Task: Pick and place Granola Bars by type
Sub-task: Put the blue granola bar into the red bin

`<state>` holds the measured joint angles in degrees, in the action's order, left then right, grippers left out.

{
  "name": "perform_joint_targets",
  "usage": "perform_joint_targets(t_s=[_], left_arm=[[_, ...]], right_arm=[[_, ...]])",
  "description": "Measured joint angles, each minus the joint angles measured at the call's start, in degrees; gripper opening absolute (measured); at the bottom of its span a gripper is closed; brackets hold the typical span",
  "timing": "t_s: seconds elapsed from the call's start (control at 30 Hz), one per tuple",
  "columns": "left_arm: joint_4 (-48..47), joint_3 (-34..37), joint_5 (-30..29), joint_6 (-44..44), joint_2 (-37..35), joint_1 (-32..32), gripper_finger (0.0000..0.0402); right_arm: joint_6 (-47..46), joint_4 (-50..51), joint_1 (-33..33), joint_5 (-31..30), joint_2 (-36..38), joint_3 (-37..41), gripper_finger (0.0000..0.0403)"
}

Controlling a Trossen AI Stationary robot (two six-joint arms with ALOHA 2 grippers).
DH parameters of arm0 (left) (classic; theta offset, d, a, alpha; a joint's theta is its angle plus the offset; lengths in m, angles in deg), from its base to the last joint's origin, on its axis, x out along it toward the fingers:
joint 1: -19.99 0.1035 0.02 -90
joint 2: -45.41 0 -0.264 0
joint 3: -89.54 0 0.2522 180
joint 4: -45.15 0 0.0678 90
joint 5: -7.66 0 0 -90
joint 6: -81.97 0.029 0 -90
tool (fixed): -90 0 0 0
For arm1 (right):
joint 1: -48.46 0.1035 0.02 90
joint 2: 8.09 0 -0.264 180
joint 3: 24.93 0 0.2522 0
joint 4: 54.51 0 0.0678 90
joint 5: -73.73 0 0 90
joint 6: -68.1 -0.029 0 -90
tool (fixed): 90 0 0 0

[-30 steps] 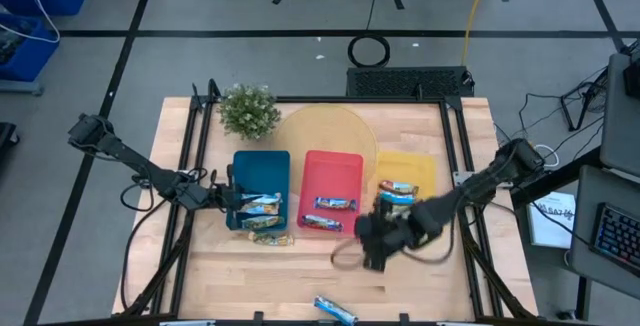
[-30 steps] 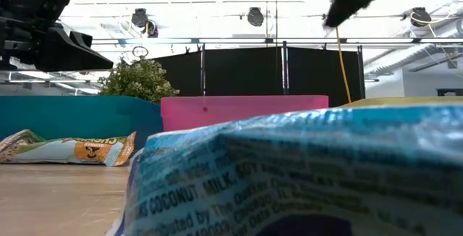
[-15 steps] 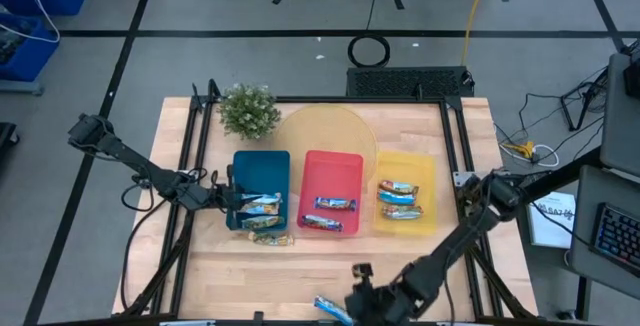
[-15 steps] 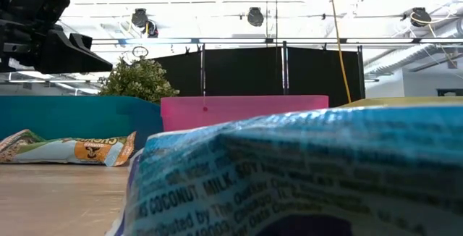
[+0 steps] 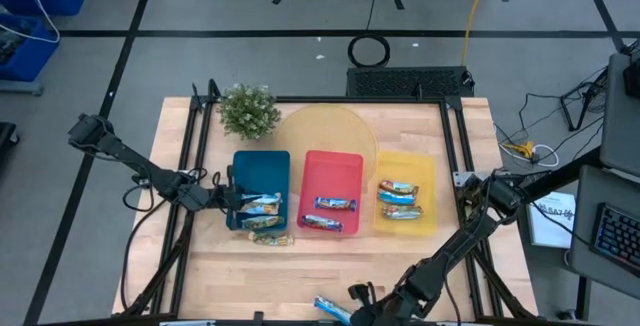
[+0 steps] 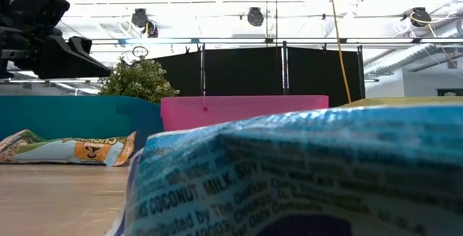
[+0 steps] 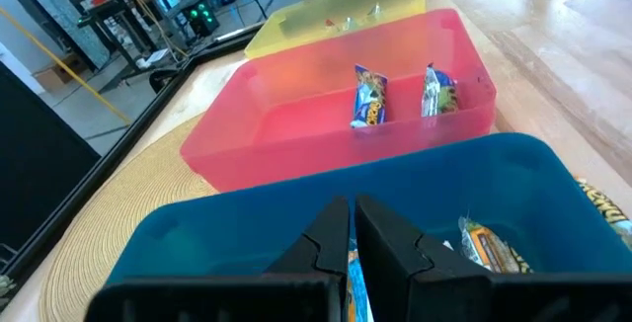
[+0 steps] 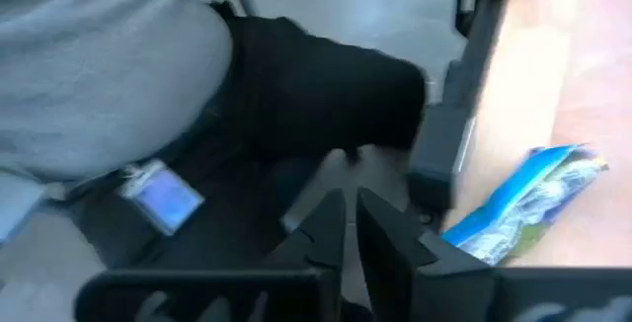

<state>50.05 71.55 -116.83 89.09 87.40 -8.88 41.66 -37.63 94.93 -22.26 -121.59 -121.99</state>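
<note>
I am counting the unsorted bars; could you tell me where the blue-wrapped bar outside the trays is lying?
In the high view the blue-wrapped bar lies alone at the table's near edge, below the red tray, just left of the right gripper.

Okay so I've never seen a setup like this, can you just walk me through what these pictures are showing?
It is a robot with two dark arms at a wooden table. One picture looks straight down, one sits level with the tabletop, and two come from cameras on the wrists. On the table stand a blue tray, a red tray and a yellow tray, with granola bars in them, plus a small plant. The left gripper is shut, empty, over the blue tray. The right gripper is shut at the table's near edge beside a loose blue-wrapped bar, not holding it. A person shows behind it.
</note>
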Motion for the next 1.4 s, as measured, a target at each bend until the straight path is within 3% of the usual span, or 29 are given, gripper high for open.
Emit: perform_joint_targets(t_s=[0.23, 0.33, 0.43, 0.6, 1.03, 1.23, 1.4], left_arm=[[-0.12, 0.0, -0.01, -0.22, -0.01, 0.0, 0.0031], [-0.12, 0.0, -0.01, -0.23, -0.01, 0.0, 0.0031], [-0.18, 0.01, -0.01, -0.14, 0.0, 0.0, 0.0031], [-0.21, 0.0, -0.03, -0.15, -0.01, 0.0, 0.0031], [-0.44, 0.0, -0.03, -0.14, 0.0, 0.01, 0.0031], [-0.45, 0.0, -0.05, -0.13, -0.01, 0.02, 0.0031], [-0.44, 0.0, -0.03, -1.23, 0.0, 0.02, 0.0031]], right_arm=[[0.07, -12.69, -0.47, 1.84, -0.93, 5.74, 0.0003], [0.04, -16.59, -1.05, 5.46, -4.14, 5.81, 0.0001], [-1.89, -17.0, -2.01, 7.97, -7.36, 5.34, 0.0001], [-2.95, -16.72, -3.06, 6.72, -8.89, 5.18, 0.0001], [-5.78, -0.93, -7.0, 0.23, -8.68, 4.89, 0.0], [-5.7, 13.29, -9.21, 0.09, -6.95, 4.94, 0.0], [-11.09, 23.06, -7.91, -0.22, -2.34, 5.23, 0.0]])
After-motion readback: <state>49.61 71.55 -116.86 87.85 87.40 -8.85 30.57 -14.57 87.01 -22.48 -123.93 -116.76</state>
